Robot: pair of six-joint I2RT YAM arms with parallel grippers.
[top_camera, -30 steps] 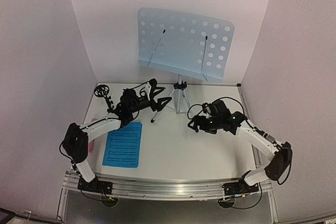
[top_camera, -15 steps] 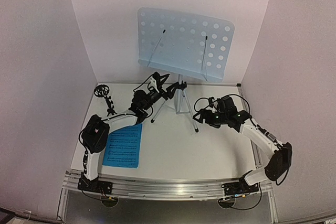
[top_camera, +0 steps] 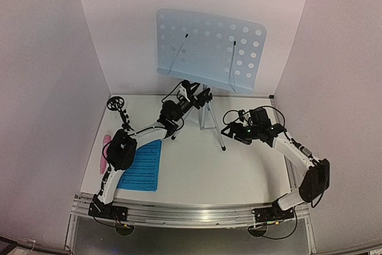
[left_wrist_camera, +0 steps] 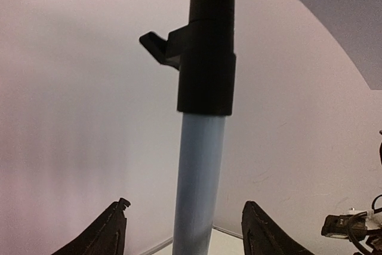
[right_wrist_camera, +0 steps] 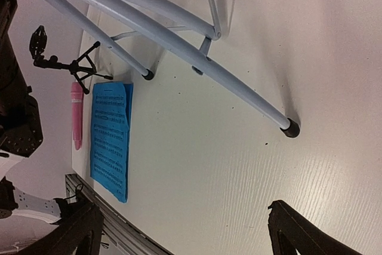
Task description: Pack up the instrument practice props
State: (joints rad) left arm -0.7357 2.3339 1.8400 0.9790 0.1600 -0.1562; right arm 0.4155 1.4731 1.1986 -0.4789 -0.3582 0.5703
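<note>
The stand with the perforated pale-blue desk [top_camera: 209,49] rises on a silver tripod [top_camera: 206,116] at the back of the table. My left gripper [top_camera: 201,96] is open around its pole [left_wrist_camera: 200,183], with a gap on each side of the tube. My right gripper [top_camera: 230,131] hangs open over bare table beside the tripod's right leg [right_wrist_camera: 239,88], nothing between its fingers. A blue music sheet [top_camera: 142,165] lies at the front left. The pink stick microphone [top_camera: 106,150] lies by the left wall, and the small black tripod mic stand [top_camera: 119,110] is behind it.
White walls close in the back and both sides. A metal rail [top_camera: 191,214] runs along the near edge. The tripod's black-capped foot [right_wrist_camera: 290,128] rests close to my right gripper.
The left arm has stretched forward from beside the black mic stand to the silver pole, its jaws now straddling it and narrowing. The right gripper has drawn back slightly to the right, away from the tripod leg.
</note>
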